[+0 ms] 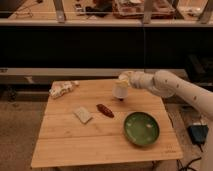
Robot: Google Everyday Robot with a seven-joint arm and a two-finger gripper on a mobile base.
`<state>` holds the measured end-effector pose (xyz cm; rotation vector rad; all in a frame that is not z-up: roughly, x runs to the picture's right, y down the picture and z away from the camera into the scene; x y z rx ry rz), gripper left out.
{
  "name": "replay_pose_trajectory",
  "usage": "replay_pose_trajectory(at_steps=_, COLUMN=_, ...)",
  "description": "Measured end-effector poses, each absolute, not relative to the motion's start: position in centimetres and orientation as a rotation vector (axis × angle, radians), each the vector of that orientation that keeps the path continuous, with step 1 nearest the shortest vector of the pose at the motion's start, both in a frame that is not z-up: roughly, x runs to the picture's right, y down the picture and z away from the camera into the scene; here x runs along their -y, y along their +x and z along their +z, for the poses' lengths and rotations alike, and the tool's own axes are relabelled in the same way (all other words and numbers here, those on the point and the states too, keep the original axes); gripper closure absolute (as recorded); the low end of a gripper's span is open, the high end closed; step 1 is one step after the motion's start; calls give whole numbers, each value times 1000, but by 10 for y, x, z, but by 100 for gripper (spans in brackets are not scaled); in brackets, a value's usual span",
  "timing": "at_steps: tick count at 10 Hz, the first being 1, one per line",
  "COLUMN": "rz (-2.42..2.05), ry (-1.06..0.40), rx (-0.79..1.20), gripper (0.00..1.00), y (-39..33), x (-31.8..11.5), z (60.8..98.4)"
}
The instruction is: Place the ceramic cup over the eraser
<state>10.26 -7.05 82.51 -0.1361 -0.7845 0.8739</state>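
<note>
One gripper (124,80), jaws opening to release the ceramic cup (120,90), hovers at the table's (70,145) far right.

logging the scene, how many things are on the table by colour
white: 1, the ceramic cup, at the tool near the table's back edge
green: 1, the bowl
reddish-brown: 1, the oblong thing
pale: 2, the flat pad and crumpled item
total: 5
</note>
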Motion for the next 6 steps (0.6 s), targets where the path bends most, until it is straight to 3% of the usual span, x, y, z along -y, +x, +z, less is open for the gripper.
replay_pose_trajectory(at_steps=6, rz=907, ry=-135, rx=766, gripper=27, y=111, x=65, z=828)
